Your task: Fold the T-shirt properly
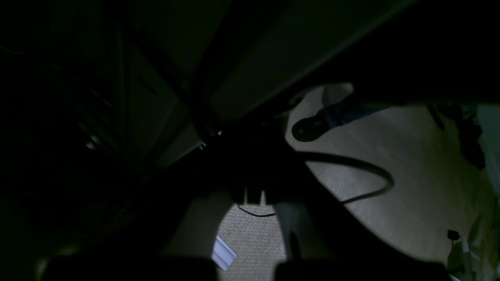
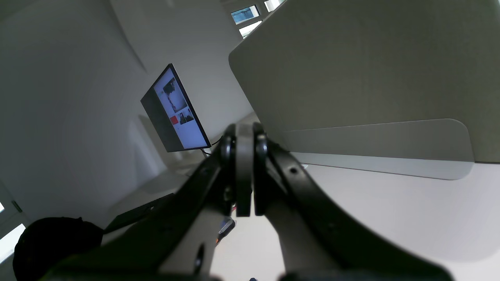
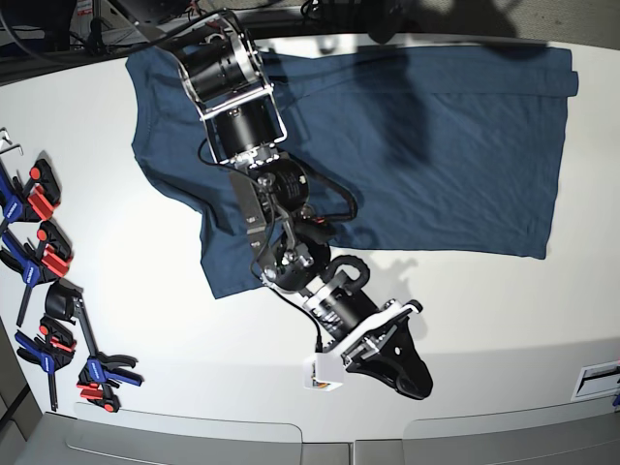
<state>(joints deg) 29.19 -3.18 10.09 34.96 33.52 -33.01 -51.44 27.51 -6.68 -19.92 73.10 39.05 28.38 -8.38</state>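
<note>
Lying spread behind the clenched, empty right gripper (image 3: 412, 376), the T-shirt (image 3: 417, 145) covers the table (image 3: 145, 310).

Your right arm (image 3: 254, 165) reaches from the far side down toward the near edge, its joints stacked in a slanting line. At its end the right gripper (image 3: 392, 363) hangs with its fingers pressed flat together; in its wrist view the two pads (image 2: 245, 171) meet with no gap and nothing between them. Your left gripper (image 1: 254, 195) is a dark outline, too dim to judge.
</note>
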